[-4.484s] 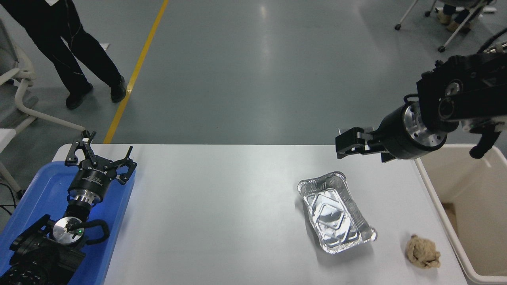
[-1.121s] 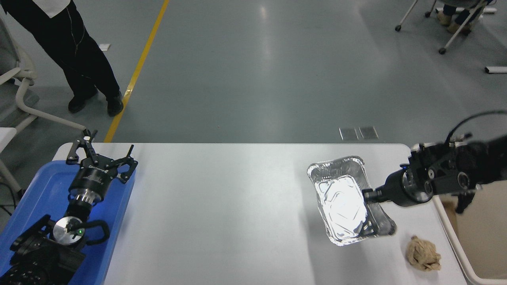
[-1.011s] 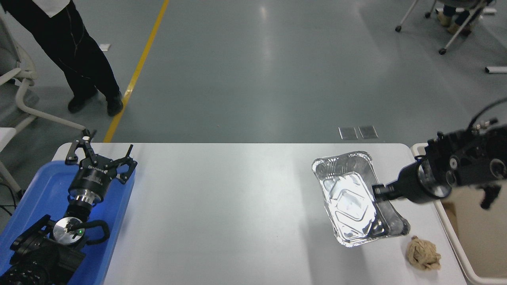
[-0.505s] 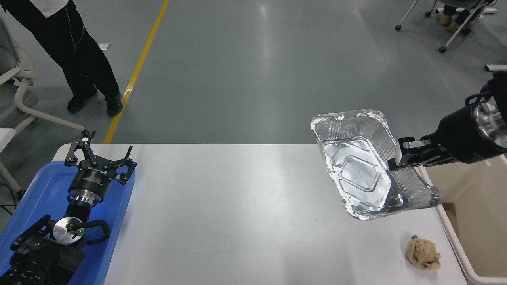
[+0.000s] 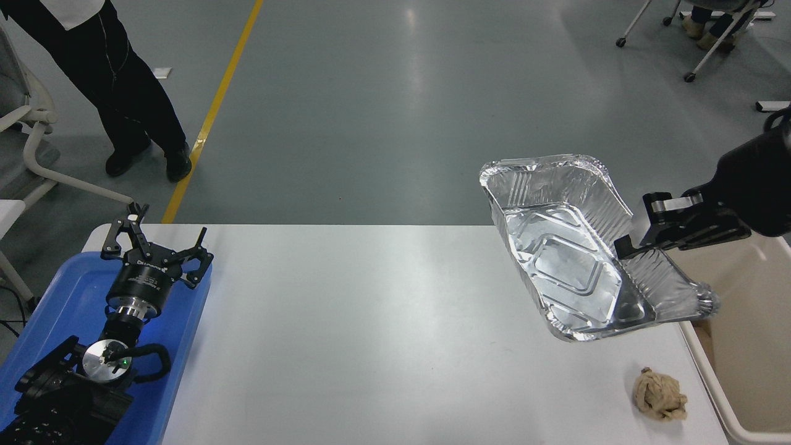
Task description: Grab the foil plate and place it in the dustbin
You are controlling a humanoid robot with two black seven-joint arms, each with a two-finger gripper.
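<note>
The foil plate (image 5: 568, 259) is a shiny silver rectangular tray with a ribbed rim. It hangs in the air, tilted, above the table's right end. My right gripper (image 5: 627, 244) is shut on its right rim and comes in from the right edge. The dustbin (image 5: 751, 321) is a large cream-beige bin standing just off the table's right edge, partly behind the plate and arm. The plate's right corner overlaps the bin's near rim in the picture. My left gripper (image 5: 154, 247) is parked at the lower left, fingers spread open and empty.
A crumpled brown paper ball (image 5: 661, 394) lies on the white table (image 5: 371, 334) near its front right corner. A blue plastic tray (image 5: 55, 309) sits under the left arm. A person's legs (image 5: 123, 93) stand at the far left; chairs stand beyond.
My right gripper came down, closed on the plate's right rim, lifted it off the table and carried it up and right toward the bin. The left arm has not moved.
</note>
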